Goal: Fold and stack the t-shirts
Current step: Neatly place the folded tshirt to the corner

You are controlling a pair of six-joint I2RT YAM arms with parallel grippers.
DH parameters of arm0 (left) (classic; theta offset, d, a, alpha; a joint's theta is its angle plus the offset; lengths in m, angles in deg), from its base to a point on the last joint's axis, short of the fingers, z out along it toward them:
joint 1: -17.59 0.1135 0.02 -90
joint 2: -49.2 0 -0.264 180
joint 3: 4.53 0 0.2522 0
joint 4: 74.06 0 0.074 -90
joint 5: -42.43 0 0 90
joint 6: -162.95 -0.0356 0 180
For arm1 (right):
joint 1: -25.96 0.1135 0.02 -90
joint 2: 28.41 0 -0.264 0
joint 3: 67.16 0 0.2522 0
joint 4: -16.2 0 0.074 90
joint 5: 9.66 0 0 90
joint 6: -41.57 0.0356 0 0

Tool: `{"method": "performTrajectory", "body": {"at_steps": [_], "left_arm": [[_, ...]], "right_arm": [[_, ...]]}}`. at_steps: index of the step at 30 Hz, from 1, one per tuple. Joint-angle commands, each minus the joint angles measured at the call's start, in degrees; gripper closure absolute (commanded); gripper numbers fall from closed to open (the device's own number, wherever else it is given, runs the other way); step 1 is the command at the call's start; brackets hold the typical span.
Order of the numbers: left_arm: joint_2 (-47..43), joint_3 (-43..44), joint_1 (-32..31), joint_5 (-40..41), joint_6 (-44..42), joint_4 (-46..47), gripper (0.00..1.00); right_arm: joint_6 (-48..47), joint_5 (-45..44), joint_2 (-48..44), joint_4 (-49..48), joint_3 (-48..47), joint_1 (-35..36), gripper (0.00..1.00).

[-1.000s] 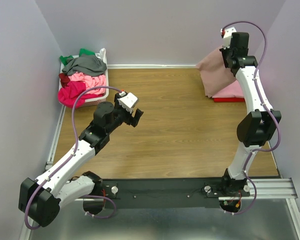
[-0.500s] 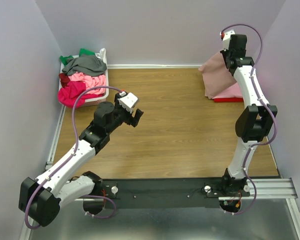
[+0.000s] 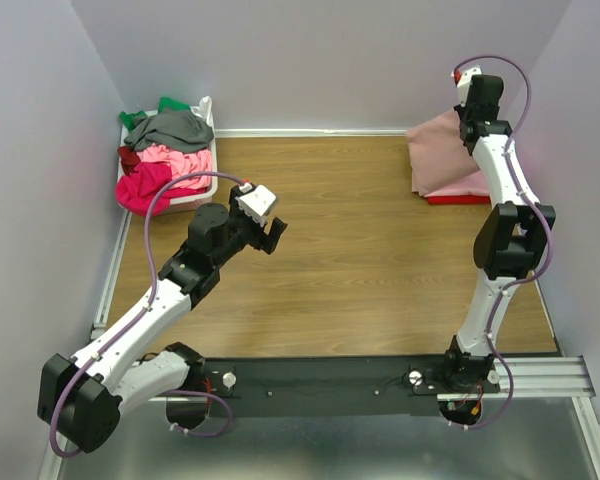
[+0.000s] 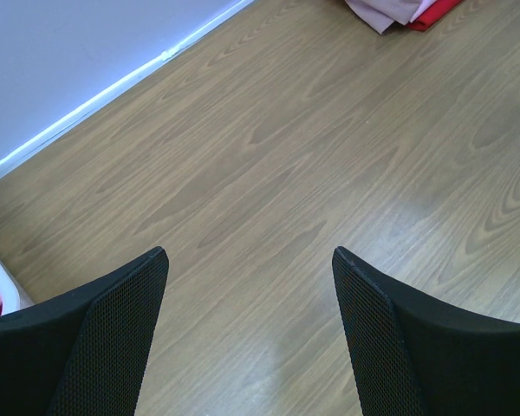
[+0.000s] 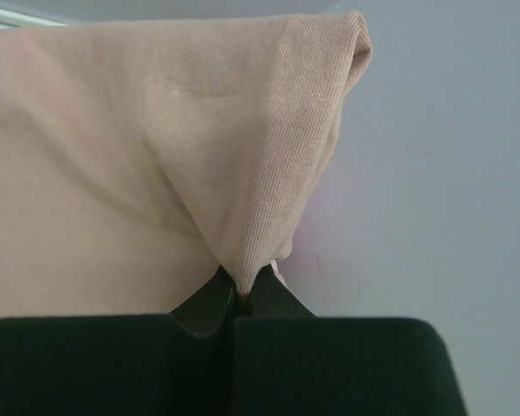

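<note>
My right gripper (image 3: 464, 128) is at the far right of the table, shut on an edge of the dusty-pink t-shirt (image 3: 437, 150). The shirt hangs from it over a bright pink tee and a red tee (image 3: 458, 198) stacked below. In the right wrist view the pinched fold of the dusty-pink t-shirt (image 5: 243, 208) rises from my shut right gripper (image 5: 241, 299). My left gripper (image 3: 273, 235) is open and empty above the bare table, left of centre. Its fingertips (image 4: 147, 286) stand wide apart in the left wrist view. The stack (image 4: 399, 10) shows at that view's top edge.
A white bin (image 3: 208, 180) at the far left corner holds a heap of tees: grey (image 3: 170, 128), green, bright pink (image 3: 175, 158) and red. Lilac walls close in the table on three sides. A metal rail runs along the front edge.
My right gripper has moved right and further back with the dusty-pink t-shirt, which now lies lower and flatter over the stack. The left arm has not moved.
</note>
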Motion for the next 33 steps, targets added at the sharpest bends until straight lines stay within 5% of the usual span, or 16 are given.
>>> {"method": "performTrajectory", "body": {"at_steps": [1,15,18,21,22,26,33], "left_arm": [[0.3,-0.7,-0.5,-1.4,-0.5,1.0,0.16],[0.6,-0.8,-0.5,-1.3,-0.6,0.9,0.16],[0.6,-0.8,-0.5,-1.3,-0.5,1.0,0.16],[0.7,-0.8,-0.6,-1.3,-0.5,1.0,0.16],[0.7,-0.8,-0.5,-1.3,-0.5,1.0,0.16],[0.7,-0.9,-0.6,-1.0,-0.6,0.9,0.16],[1.0,-0.8,-0.6,-0.6,-0.5,0.8,0.16]], "right_arm": [[-2.4,-3.8,0.6,-6.3,2.3,-0.9,1.0],[-5.8,-7.0,3.5,-13.4,7.8,-3.5,0.99],[-6.1,-7.1,4.4,-14.4,8.2,-4.2,0.87],[-7.3,-9.4,6.3,-16.2,7.9,-4.5,0.66],[-7.9,-10.5,6.7,-18.0,7.7,-4.6,0.51],[-8.8,-14.4,7.7,-22.6,7.5,-4.6,0.29],[-4.3,-8.0,0.0,-22.7,12.3,-4.5,0.23]]}}
